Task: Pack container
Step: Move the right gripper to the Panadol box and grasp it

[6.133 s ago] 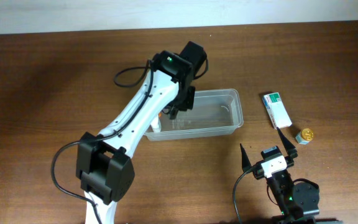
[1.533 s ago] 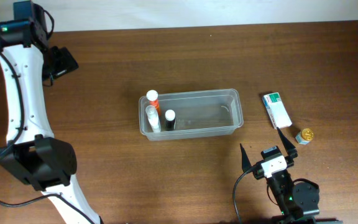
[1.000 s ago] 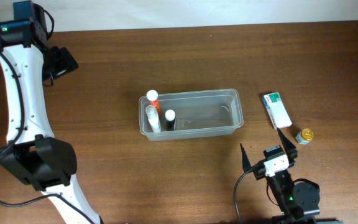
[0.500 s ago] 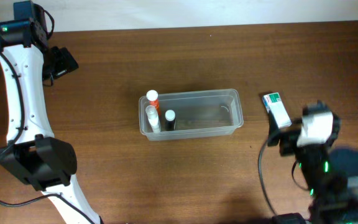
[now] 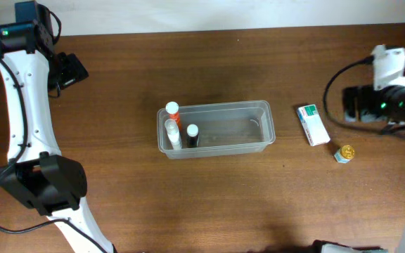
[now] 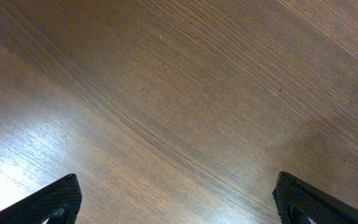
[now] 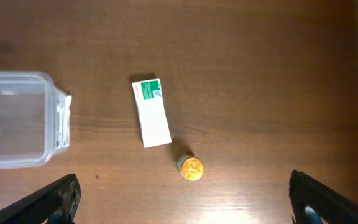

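1. The container (image 5: 239,131) sits at the centre of the overhead frame. In the right wrist view only its rounded end shows, at the left edge.
2. Three items stand in its left end: a white-capped orange-red bottle (image 5: 172,109), a pale bottle (image 5: 171,131) and a white-capped black bottle (image 5: 192,131). The rest of the tub looks bare.
3. I judge packing about half done. A white-and-green carton (image 7: 152,113) and a small gold-lidded jar (image 7: 190,168) lie outside, right of the tub, close together but not touching.
4. The right gripper (image 7: 188,202) hangs high above those two, fingers spread wide and holding nothing.
5. The left gripper (image 6: 179,202) is parked at the upper left of the overhead frame, also spread and empty, over bare table (image 5: 188,204).
6. My next move: lower the right arm onto the carton with the fingers across its narrow width. It lies slightly askew, so the wrist needs turning.
7. Hard to read: the right arm is blurred and cut off by the overhead frame's right edge. The jar's label is too small, and the left wrist view shows only wood.
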